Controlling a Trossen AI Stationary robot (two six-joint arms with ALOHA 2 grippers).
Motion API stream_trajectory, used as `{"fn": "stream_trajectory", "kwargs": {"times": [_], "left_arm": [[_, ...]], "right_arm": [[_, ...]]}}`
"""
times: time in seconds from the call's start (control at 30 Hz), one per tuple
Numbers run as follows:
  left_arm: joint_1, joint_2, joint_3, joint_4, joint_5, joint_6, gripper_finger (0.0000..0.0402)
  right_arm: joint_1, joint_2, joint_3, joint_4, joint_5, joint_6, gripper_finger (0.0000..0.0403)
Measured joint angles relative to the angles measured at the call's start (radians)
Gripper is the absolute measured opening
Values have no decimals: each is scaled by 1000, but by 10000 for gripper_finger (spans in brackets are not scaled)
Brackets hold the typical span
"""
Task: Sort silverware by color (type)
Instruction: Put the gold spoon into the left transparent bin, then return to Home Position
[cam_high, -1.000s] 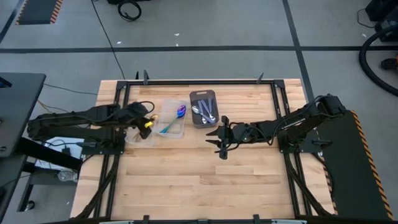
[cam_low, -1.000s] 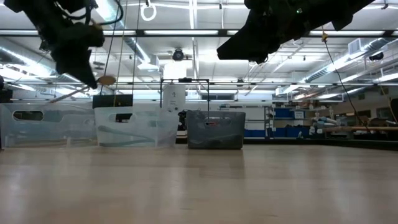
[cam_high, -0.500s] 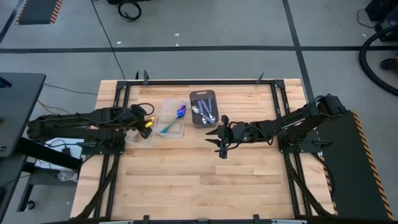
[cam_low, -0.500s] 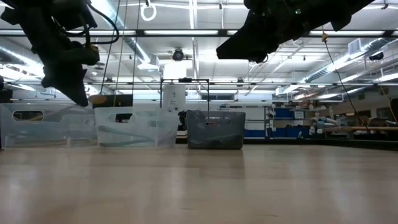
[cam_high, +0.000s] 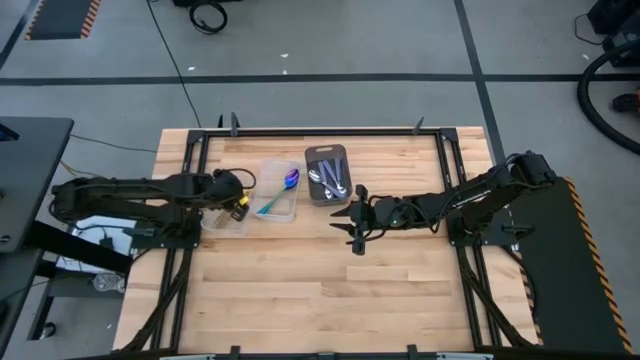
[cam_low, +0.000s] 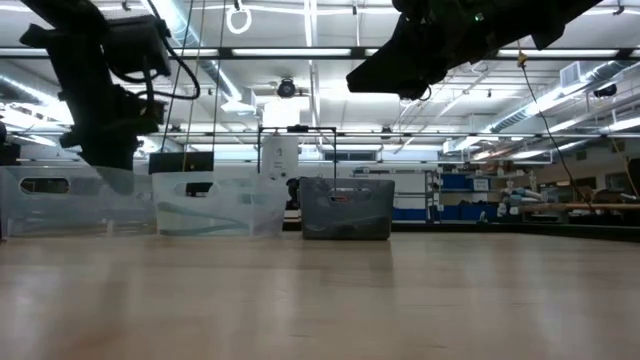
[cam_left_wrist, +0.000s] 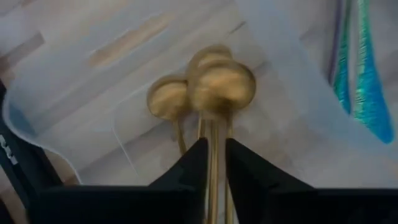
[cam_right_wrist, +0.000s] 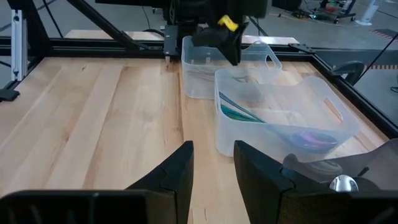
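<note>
My left gripper (cam_high: 238, 206) (cam_left_wrist: 213, 163) reaches down into the leftmost clear container (cam_high: 218, 222) (cam_low: 55, 200), starting to open and let go of a gold spoon (cam_left_wrist: 221, 88). Other gold spoons (cam_left_wrist: 166, 99) lie on that container's floor beneath it. Rainbow spoons (cam_high: 277, 196) (cam_left_wrist: 364, 93) lie in the middle clear container (cam_high: 283, 213). Silver spoons (cam_high: 330, 180) lie in the dark grey tray (cam_high: 313, 158). My right gripper (cam_high: 350, 226) (cam_right_wrist: 212, 167) hangs open above bare table, near side of the tray, holding nothing. My left gripper has the gold spoon's thin handle (cam_left_wrist: 213, 146) loose between its two parting fingers, which lie along the handle. The bowl (cam_left_wrist: 222, 87) sticks out ahead of the fingertips, over the gold spoons in the container. Whether it rests on them I cannot tell.
The containers and the tray stand in a row across the table's far half (cam_low: 345, 208). Bare wooden table (cam_high: 320, 295) stretches along the near half. A black metal frame (cam_high: 320, 130) borders the table. The right arm (cam_low: 440, 45) hangs high.
My left gripper has moved down and toward the table's left, carrying the gold spoon from above the container rims into the leftmost clear container. The spoon's bowl, in sight beside the fingers before, is now hidden in the low view.
</note>
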Motion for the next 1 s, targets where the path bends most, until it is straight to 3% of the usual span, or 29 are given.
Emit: {"fn": "stream_trajectory", "kwargs": {"times": [0.27, 0.6, 0.77, 1.0], "left_arm": [[-4, 19, 20, 92, 0, 91, 132], [-177, -160, 23, 388, -6, 302, 133], [-282, -294, -80, 595, -22, 369, 132], [-371, -497, -284, 796, -23, 370, 132]], "right_arm": [[0, 0, 0, -9, 35, 19, 125], [-24, -59, 0, -130, 44, 39, 119], [-34, -142, -27, -157, 15, 40, 100], [-39, -351, -229, -21, -1, 40, 74]]}}
